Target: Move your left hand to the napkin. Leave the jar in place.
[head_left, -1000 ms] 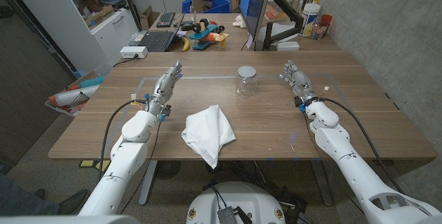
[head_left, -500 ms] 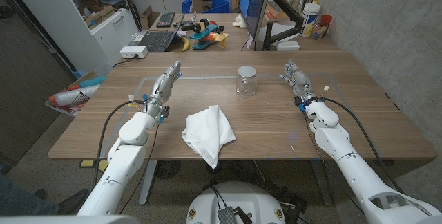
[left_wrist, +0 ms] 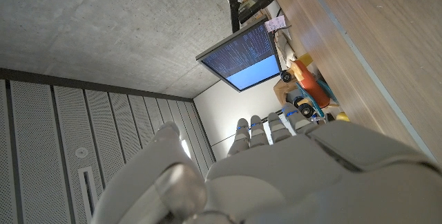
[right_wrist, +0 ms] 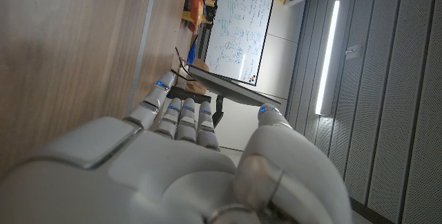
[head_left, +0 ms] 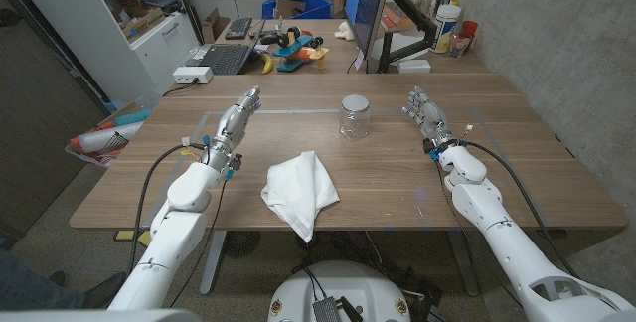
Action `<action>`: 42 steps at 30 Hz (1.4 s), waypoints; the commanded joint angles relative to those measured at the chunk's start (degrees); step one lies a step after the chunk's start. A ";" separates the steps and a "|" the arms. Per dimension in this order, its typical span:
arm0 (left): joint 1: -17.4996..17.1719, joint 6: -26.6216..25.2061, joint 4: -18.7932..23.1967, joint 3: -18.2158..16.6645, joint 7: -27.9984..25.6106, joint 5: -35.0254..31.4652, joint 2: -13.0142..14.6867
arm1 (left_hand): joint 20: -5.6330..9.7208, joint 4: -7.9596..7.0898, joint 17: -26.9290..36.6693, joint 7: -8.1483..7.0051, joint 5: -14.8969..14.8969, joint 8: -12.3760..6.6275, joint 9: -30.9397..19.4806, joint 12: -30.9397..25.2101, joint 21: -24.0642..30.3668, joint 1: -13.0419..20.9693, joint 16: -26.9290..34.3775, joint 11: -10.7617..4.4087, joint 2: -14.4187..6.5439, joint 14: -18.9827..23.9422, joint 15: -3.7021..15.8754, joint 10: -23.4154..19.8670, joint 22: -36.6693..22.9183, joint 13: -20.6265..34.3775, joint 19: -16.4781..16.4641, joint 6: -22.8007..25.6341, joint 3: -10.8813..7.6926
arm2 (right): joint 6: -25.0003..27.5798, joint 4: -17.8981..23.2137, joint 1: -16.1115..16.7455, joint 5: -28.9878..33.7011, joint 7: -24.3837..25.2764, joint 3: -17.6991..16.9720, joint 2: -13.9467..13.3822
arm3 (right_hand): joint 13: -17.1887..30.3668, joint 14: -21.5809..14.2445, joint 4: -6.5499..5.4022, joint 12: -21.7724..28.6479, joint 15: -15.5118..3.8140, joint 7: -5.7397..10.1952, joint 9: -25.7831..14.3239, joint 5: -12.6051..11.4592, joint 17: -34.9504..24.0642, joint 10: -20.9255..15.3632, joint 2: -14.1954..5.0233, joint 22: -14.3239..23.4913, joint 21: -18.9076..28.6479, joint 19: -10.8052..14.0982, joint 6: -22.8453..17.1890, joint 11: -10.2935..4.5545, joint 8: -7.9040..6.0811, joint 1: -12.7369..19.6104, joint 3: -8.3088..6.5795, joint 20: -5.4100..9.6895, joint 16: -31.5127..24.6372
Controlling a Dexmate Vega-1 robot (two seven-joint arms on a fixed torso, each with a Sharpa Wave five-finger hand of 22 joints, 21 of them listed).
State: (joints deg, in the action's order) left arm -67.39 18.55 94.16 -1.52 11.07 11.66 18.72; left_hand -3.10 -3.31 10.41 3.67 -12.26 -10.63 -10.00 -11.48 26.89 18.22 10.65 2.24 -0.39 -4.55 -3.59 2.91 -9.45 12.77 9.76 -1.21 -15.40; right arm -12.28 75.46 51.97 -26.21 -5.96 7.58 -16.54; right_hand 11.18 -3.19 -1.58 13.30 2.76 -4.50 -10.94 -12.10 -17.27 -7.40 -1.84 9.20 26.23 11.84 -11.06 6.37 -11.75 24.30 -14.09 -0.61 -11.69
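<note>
A crumpled white napkin [head_left: 299,191] lies on the wooden table [head_left: 388,168] near its front edge, at the middle. Behind it stands a clear glass jar [head_left: 354,117], upright. My left hand [head_left: 235,125] is on the table's left side, left of the napkin and apart from it, fingers stretched out and holding nothing; the left wrist view shows its back [left_wrist: 290,169] with straight fingers. My right hand [head_left: 427,116] is on the right, to the right of the jar and apart from it, fingers out and empty; its back [right_wrist: 166,169] shows in the right wrist view.
Behind the table stand a monitor [head_left: 366,9], a laptop [head_left: 217,58], toys [head_left: 293,46] and bottles [head_left: 449,22]. A shelf unit [head_left: 134,9] is at the back left. Pale tape lines [head_left: 288,110] mark the tabletop.
The left arm's elbow has shifted slightly outward; the hand itself has hardly moved. The right arm, napkin and jar are unchanged.
</note>
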 commanded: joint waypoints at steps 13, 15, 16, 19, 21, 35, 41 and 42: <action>-3.63 4.24 3.80 -1.17 0.42 -1.90 1.10 | -0.45 0.64 0.03 -0.02 0.37 -0.38 -0.23 -0.50 -0.60 0.90 0.48 0.01 -0.06 0.03 -0.04 0.10 -0.33 -0.19 1.16 0.78 -0.32 | -0.52 -0.01 -0.18 0.21 0.86 0.19 0.54 | 0.11 -0.61 0.49 -0.44 -0.11 0.22 0.00 0.05 0.31 -0.48 -0.63 0.31 -0.58 0.60 -0.63 -0.08 0.10 -0.19 0.15 0.16 -0.48; -3.94 4.42 4.11 -1.31 0.63 -1.74 1.20 | -0.48 0.69 0.03 -0.01 0.38 -0.38 -0.23 -0.51 -0.66 0.95 0.48 -0.03 -0.07 0.03 0.02 0.08 -0.33 -0.23 1.12 0.82 -0.33 | -0.65 -0.17 -0.26 0.29 0.85 0.22 0.57 | 0.11 -0.59 0.47 -0.46 -0.10 0.18 0.00 0.06 0.33 -0.48 -0.66 0.31 -0.63 0.61 -0.65 -0.05 0.10 -0.25 0.16 0.16 -0.47; -4.08 4.51 4.23 -1.39 0.68 -1.62 1.18 | -0.50 0.71 0.03 0.03 0.38 -0.38 -0.23 -0.52 -0.70 0.97 0.48 -0.03 -0.07 0.04 0.01 0.06 -0.34 -0.24 1.14 0.83 -0.34 | -0.72 -0.28 -0.29 0.30 0.90 0.21 0.63 | 0.10 -0.59 0.46 -0.48 -0.08 0.22 0.00 0.06 0.34 -0.47 -0.66 0.31 -0.66 0.61 -0.63 -0.01 0.12 -0.28 0.17 0.17 -0.47; -4.56 4.79 4.84 -1.68 0.44 -2.11 1.29 | -0.51 0.82 0.02 -0.05 0.40 -0.34 -0.23 -0.54 -0.83 1.07 0.48 -0.04 -0.11 0.09 0.01 0.02 -0.34 -0.31 1.10 0.78 -0.37 | -0.85 -0.44 -0.21 0.27 1.00 0.15 0.74 | 0.10 -0.61 0.49 -0.50 -0.01 0.20 0.00 0.07 0.38 -0.49 -0.66 0.32 -0.74 0.63 -0.61 -0.03 0.13 -0.29 0.18 0.14 -0.47; -4.72 4.93 5.06 -1.78 0.34 -2.40 1.35 | -0.49 0.88 0.02 -0.02 0.41 -0.33 -0.23 -0.56 -0.88 1.12 0.49 -0.01 -0.12 0.11 -0.06 -0.03 -0.34 -0.34 1.04 0.80 -0.38 | -0.85 -0.40 -0.14 0.25 1.09 0.12 0.79 | 0.10 -0.59 0.52 -0.53 -0.02 0.22 0.00 0.07 0.44 -0.52 -0.70 0.32 -0.82 0.66 -0.62 -0.01 0.15 -0.30 0.18 0.14 -0.45; -6.49 7.24 7.22 -2.49 -0.27 -5.00 1.84 | -0.53 1.42 0.01 -0.13 0.54 -0.47 -0.24 -1.02 -1.53 1.58 0.60 -0.16 -0.27 0.65 0.01 -1.22 -0.36 -0.57 0.60 1.50 -0.50 | -1.13 0.17 0.37 0.13 1.80 0.13 1.10 | 0.08 -0.65 0.60 -0.67 -0.06 0.07 0.01 0.08 0.70 -0.66 -0.79 0.32 -1.25 0.84 -0.78 0.00 0.16 -0.46 0.23 0.13 -0.43; -7.53 7.61 8.61 -2.75 -1.41 -7.49 2.12 | -0.53 1.54 0.02 -0.19 0.57 -0.55 -0.24 -0.99 -1.71 1.68 0.55 -0.36 -0.31 0.60 0.01 -1.17 -0.36 -0.62 0.53 1.83 -0.53 | -1.20 0.15 0.22 0.19 1.85 0.18 1.04 | 0.07 -0.62 0.62 -0.73 -0.11 0.12 0.01 0.10 0.78 -0.68 -0.83 0.33 -1.41 0.93 -0.77 0.01 0.19 -0.54 0.27 0.11 -0.42; -7.65 7.50 8.77 -2.76 -1.33 -7.50 2.22 | -0.59 1.57 0.02 -0.18 0.57 -0.58 -0.24 -1.01 -1.74 1.70 0.54 -0.35 -0.32 0.58 0.05 -1.22 -0.36 -0.63 0.51 1.91 -0.54 | -1.23 0.12 0.17 0.17 1.82 0.17 1.03 | 0.07 -0.65 0.65 -0.73 -0.08 0.12 0.01 0.10 0.81 -0.71 -0.80 0.33 -1.44 0.93 -0.79 0.00 0.19 -0.54 0.28 0.09 -0.42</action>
State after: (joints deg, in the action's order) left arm -73.36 25.04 100.84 -3.78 11.16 7.36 20.50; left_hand -3.29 -2.03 10.41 3.13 -11.81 -10.63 -10.00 -12.14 25.32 19.27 11.06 1.74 -0.84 -4.03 -3.48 1.97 -9.75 11.97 9.96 0.20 -15.87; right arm -13.27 75.47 52.21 -26.07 -4.28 7.66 -15.55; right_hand 11.20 -3.39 -1.34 12.85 2.54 -4.20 -10.94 -12.10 -16.48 -7.49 -2.59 9.19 25.17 12.14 -11.36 6.46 -11.75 23.55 -13.85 -0.71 -11.69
